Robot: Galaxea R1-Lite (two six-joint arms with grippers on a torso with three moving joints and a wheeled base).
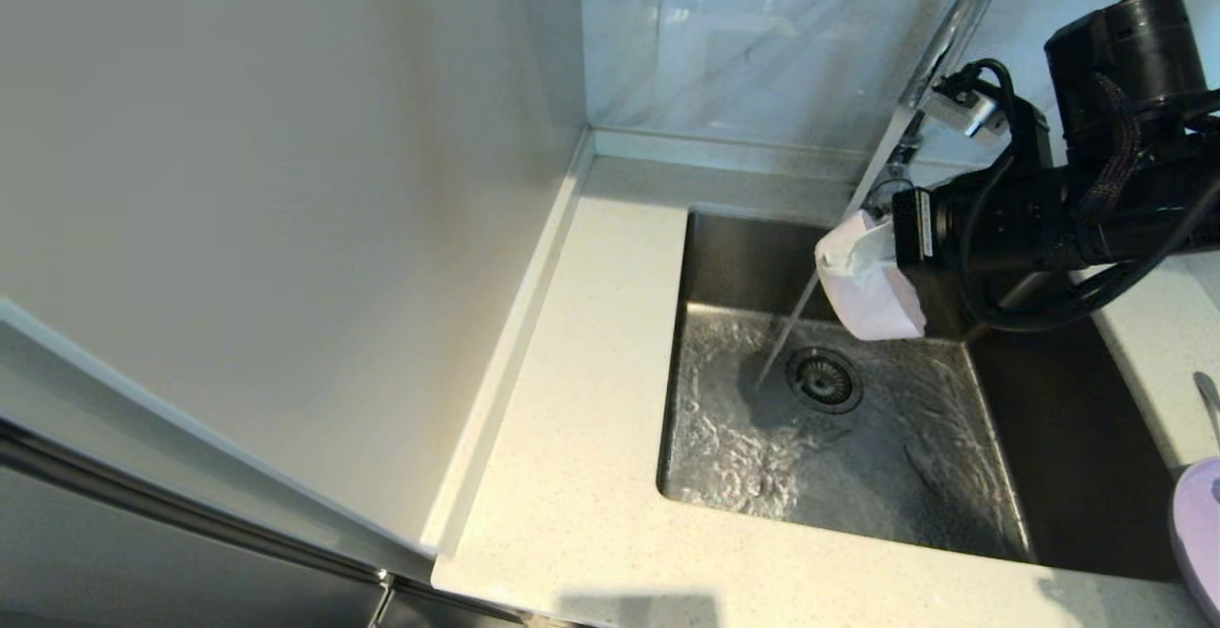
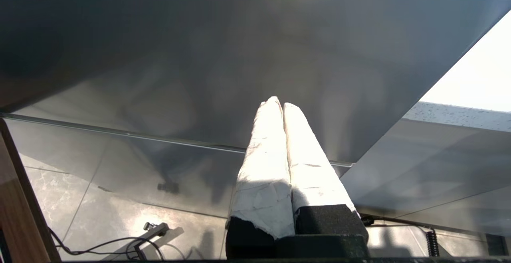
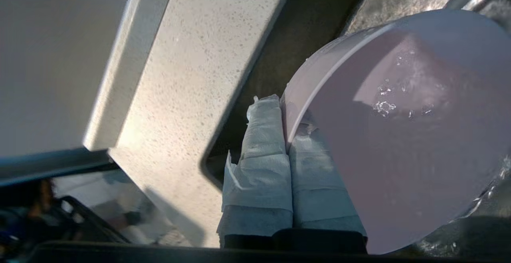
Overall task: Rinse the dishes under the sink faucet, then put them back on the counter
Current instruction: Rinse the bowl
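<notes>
My right gripper (image 1: 851,245) hangs over the back of the sink (image 1: 734,247), shut on the rim of the small pale-pink bowl (image 1: 882,309). The bowl is tipped on its side, just right of the thin water stream (image 1: 789,328) that runs from the chrome faucet (image 1: 953,28) to the basin floor. In the right wrist view the taped fingers (image 3: 263,135) pinch the bowl's (image 3: 399,135) wall, and droplets cling inside it. The lilac plate (image 1: 1203,533) and the spoon (image 1: 1209,404) lie on the counter at the far right. My left gripper (image 2: 278,102) is shut and empty, parked low.
Water ripples over the sink bottom around the round drain strainer (image 1: 824,378). The cream speckled counter (image 1: 581,371) runs left of and in front of the basin. A tall pale panel (image 1: 286,228) stands at the counter's left, with the marble wall (image 1: 743,37) behind.
</notes>
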